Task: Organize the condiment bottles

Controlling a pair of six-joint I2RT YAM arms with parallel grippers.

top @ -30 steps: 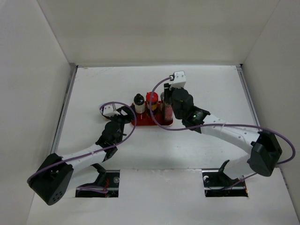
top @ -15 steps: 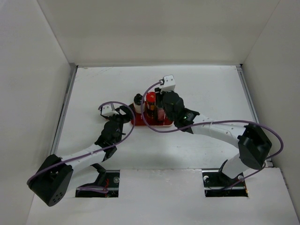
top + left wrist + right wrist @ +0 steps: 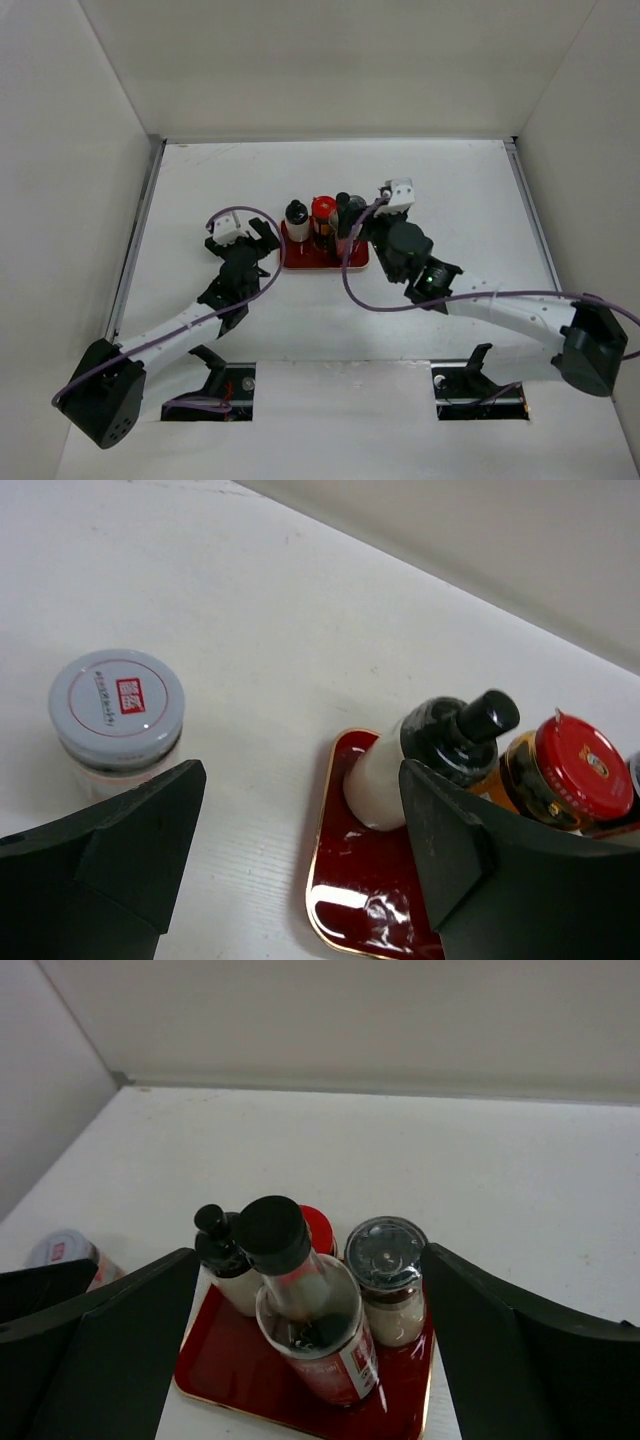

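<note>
Four condiment bottles stand on the red tray [image 3: 322,258]. They are a white black-capped bottle [image 3: 297,221], a red-lidded jar [image 3: 323,211], a tall clear black-capped bottle [image 3: 312,1325] with reddish contents, and a jar with whitish contents [image 3: 388,1278]. A grey-lidded jar [image 3: 117,706] stands on the table left of the tray. My right gripper [image 3: 310,1255] is open just right of the tray, its fingers wide apart and touching nothing. My left gripper [image 3: 300,770] is open over the tray's left edge, between the grey-lidded jar and the white bottle.
White walls enclose the white table on three sides. The purple cables [image 3: 352,270] of both arms loop close to the tray. Bare table [image 3: 450,190] lies behind and to the right of the tray.
The right gripper has opened and let go of the tall bottle, which now stands on the tray. The right arm has pulled back to the right. The left gripper shifted slightly.
</note>
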